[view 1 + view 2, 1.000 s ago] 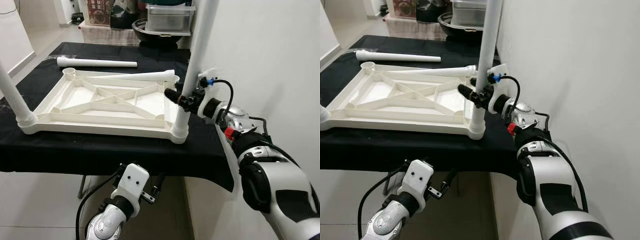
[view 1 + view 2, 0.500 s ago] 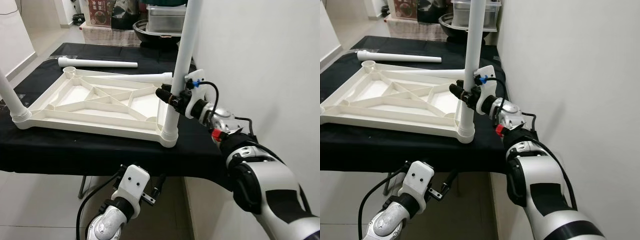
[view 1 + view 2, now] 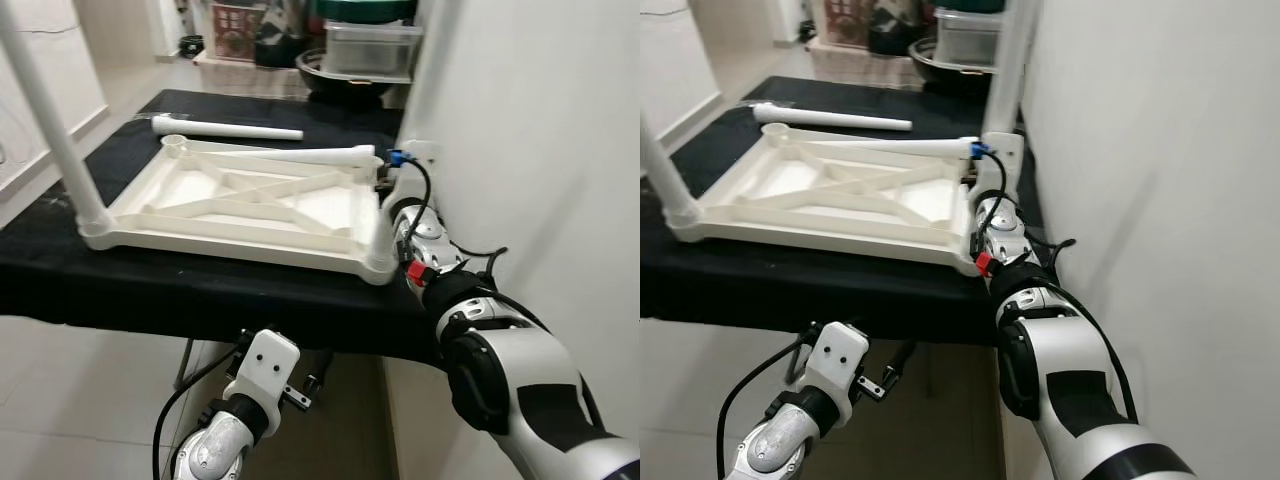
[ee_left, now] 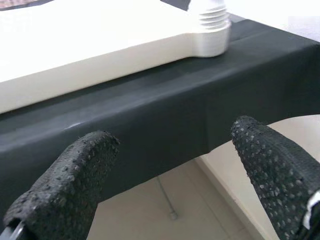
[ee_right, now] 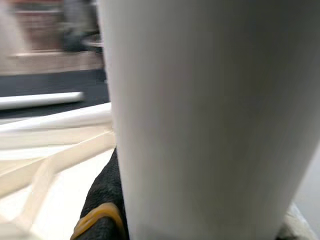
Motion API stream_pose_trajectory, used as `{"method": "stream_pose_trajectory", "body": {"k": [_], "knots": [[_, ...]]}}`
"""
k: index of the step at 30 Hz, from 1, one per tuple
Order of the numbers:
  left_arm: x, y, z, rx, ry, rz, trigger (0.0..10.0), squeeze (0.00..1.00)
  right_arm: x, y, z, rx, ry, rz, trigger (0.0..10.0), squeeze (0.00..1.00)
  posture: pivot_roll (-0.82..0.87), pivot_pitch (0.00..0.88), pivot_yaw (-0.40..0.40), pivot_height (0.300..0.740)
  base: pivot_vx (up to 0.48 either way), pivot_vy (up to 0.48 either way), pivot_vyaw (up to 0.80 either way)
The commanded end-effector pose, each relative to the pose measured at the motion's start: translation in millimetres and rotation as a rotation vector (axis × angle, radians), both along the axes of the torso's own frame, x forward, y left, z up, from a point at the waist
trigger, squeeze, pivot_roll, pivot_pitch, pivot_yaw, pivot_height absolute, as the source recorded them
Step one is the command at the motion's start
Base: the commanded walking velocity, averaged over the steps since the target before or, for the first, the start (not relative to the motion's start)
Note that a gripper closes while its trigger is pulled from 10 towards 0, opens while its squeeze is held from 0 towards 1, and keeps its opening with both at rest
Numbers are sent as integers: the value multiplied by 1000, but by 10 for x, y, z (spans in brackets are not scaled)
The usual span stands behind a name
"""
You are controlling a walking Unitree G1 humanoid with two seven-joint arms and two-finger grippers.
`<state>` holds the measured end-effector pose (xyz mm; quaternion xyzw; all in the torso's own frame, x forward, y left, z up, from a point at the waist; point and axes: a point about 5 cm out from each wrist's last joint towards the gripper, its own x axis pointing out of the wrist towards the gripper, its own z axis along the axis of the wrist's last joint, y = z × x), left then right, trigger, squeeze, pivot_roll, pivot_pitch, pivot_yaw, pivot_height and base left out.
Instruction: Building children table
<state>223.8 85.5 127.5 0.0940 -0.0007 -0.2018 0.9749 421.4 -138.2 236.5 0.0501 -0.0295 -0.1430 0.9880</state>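
The upturned tabletop (image 3: 250,200) lies on the black-draped counter (image 3: 200,295). The right gripper (image 3: 992,180), jaws clamped on the near-corner leg (image 3: 1008,70), seemingly turns it in its socket. The left gripper (image 4: 175,165) idles below, jaws apart.

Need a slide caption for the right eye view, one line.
Right gripper grips an upright white leg at the corner of the upturned tabletop on a black-covered table; two legs lie loose.

White table leg (image 5: 200,110) close up, black finger (image 5: 102,200) against it, ribbed white tabletop underside (image 5: 40,165) behind, loose leg (image 5: 40,100) beyond
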Motion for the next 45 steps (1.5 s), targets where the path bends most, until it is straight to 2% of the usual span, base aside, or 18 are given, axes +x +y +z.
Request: {"method": "stream_pose_trajectory", "body": {"k": [1,2,4,5,6,7,12,13,17,19,22,24,31,36,37,40,41,45], "knots": [[-10,-3,-39,14,16,-1,10000,0,-40,-67,-191,61,85,-116,0,0,97,93,-95,740,0,0,0],[-9,-4,-39,14,16,1,10000,0,-34,10,-176,86,86,-96,2588,0,99,94,-95,740,0,0,0],[-8,-6,-38,13,15,2,10000,0,-32,67,-168,99,89,-84,2588,0,99,93,-94,740,0,0,0],[-7,-6,-38,13,15,3,10000,0,-28,119,-158,109,87,-56,10000,0,98,95,-96,740,0,0,0],[-7,-6,-38,13,15,3,10000,0,-28,119,-158,109,87,-56,10000,0,98,95,-96,740,0,0,0],[-5,-4,-38,11,16,4,10000,0,-23,155,-148,108,78,-23,10000,1000,98,95,-96,740,0,0,0],[2,-7,-43,9,21,2,10000,0,-9,152,-83,68,15,68,10000,1000,89,95,-96,740,0,0,0],[2,-8,-45,9,22,2,10000,0,-6,130,-61,74,-5,85,10000,0,90,94,-97,740,0,0,0],[1,-8,-46,9,22,5,10000,0,2,90,-8,72,-46,132,10000,0,90,94,-97,740,0,0,0],[6,-13,-47,7,21,5,10000,0,3,90,25,23,-96,380,10000,0,90,90,-97,740,0,0,0],[7,-13,-47,6,20,5,10000,0,-7,103,14,35,-101,513,10000,0,87,92,-95,740,0,0,0],[7,-13,-46,6,18,3,10000,0,-64,87,-64,24,-71,794,10000,0,87,87,-95,740,0,0,0],[-4,-10,-43,7,14,1,10000,0,-184,127,-146,-74,4,1155,10000,0,98,82,-93,740,0,0,0],[-12,-4,-46,8,15,2,10000,0,-211,249,-110,-85,3,1261,10000,0,102,78,-96,740,0,0,0],[-13,-3,-48,10,15,2,10000,0,-209,306,-97,-78,-3,1268,4118,0,106,73,-96,740,0,0,0],[-15,-2,-49,11,15,2,10000,0,-208,344,-89,-73,-7,1272,4118,0,106,73,-95,740,0,0,0],[-16,-2,-52,12,16,2,10000,0,-208,393,-80,-71,-23,1271,0,0,105,69,-95,740,0,0,0],[-18,-4,-62,11,20,0,10000,0,-129,399,-58,-66,-27,1076,0,0,102,66,-96,740,0,0,0]]}}
